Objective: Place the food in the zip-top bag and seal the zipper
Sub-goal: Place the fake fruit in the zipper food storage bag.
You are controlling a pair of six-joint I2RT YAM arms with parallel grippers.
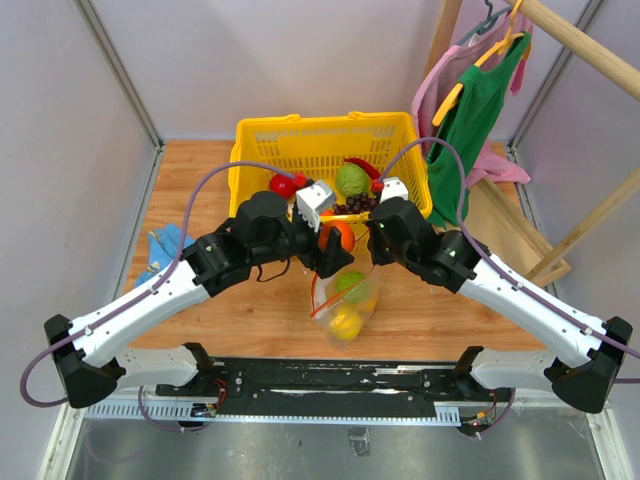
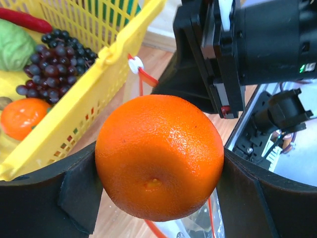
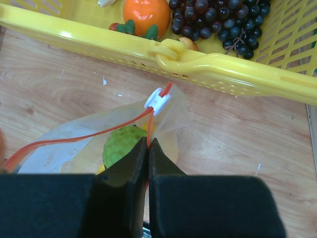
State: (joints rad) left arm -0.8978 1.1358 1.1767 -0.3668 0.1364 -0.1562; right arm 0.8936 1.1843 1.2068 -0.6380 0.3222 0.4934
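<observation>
Top external: 2 arms meet over the middle of the table (image 1: 200, 165). The left gripper (image 1: 333, 250) carries 1 orange (image 1: 341, 235). The right gripper (image 1: 368, 255) sits just beside it, and both hang above the upper end of the 1 zip-top bag (image 1: 345, 300). The bag lies on the wood just in front of the 1 yellow basket (image 1: 325, 135). Through the plastic, 3 pieces are counted: 1 green piece (image 1: 350, 283) and 2 yellow fruits (image 1: 345, 322). There is bare wood on the left and right of the bag. 1 blue cloth (image 1: 165, 248) lies near the left table edge, well apart from the bag. Left wrist: the orange fills the gap between the 2 fingers (image 2: 74, 193), touching both, so the jaws are clamped on it. The right gripper's black body is close at upper right, with little room between the two tools. The basket's near wall runs diagonally at left, and inside it are 1 bunch of grapes (image 2: 54, 64) and 1 small orange fruit (image 2: 22, 116). The zipper (image 2: 148, 79) and its 1 whitish end piece (image 2: 135, 64) show just outside the basket wall. Right wrist: the jaws are pressed together, pinching the zipper strip a little below the end piece. A second run of the strip curves away to the left, so the mouth gapes. The end piece is near the basket rim; contact cannot be told. The green piece lies inside the bag just left of the fingertips. There is open wood to the right of the bag.
</observation>
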